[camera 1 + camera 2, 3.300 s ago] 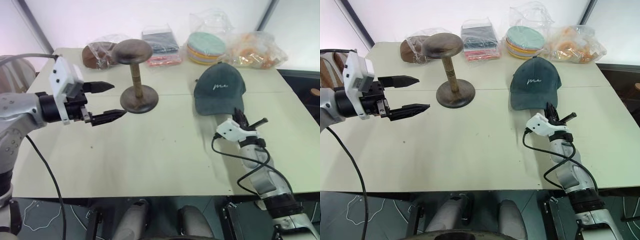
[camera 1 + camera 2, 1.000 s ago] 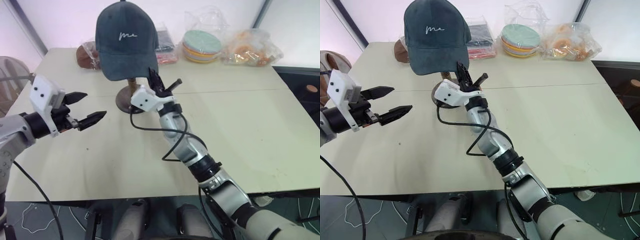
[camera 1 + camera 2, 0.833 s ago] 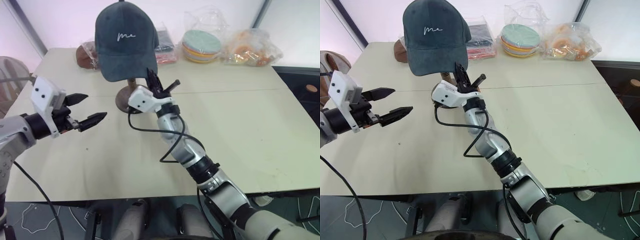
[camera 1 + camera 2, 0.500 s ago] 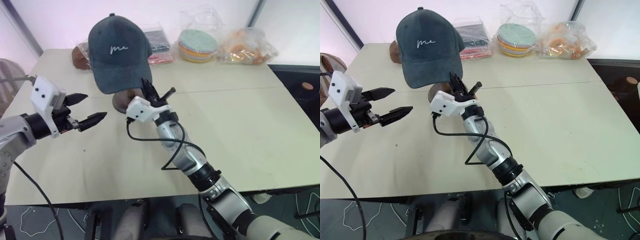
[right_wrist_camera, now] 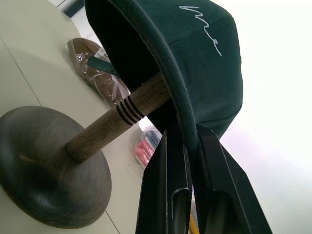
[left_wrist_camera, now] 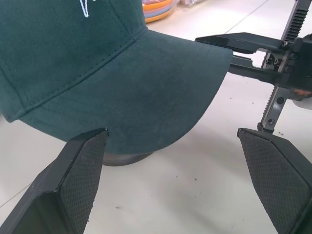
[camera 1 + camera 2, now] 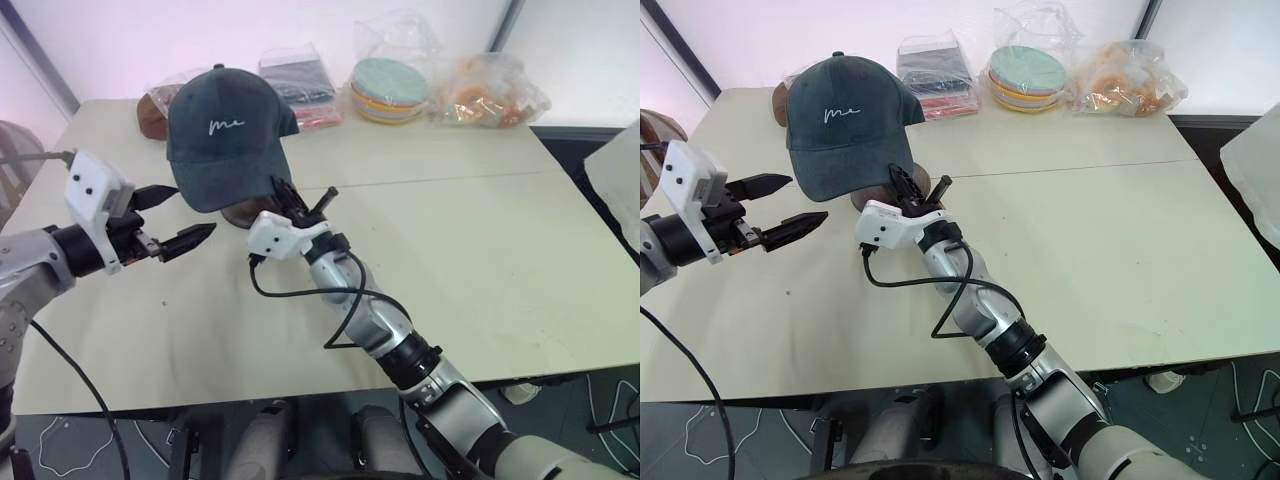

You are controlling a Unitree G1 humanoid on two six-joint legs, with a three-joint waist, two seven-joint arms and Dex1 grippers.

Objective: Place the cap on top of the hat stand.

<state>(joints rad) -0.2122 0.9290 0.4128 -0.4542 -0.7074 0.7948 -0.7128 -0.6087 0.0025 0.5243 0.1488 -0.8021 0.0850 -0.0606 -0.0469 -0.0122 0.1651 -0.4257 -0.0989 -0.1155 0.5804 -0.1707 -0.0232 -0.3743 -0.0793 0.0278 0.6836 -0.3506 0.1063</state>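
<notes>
The right gripper [image 5: 187, 146] is clamped tight on the brim edge of the cap [image 7: 222, 134], whose crown sits just above and beyond its fingertips, draped over the hat stand [image 5: 53, 168]; the stand's stem slants up into the cap's hollow and its round base rests on the table [image 7: 470, 240] just past the gripper. To that gripper's left, the left gripper [image 7: 183, 215] hovers with its fingers spread wide and holding nothing, aimed at the cap's brim and near it but apart.
</notes>
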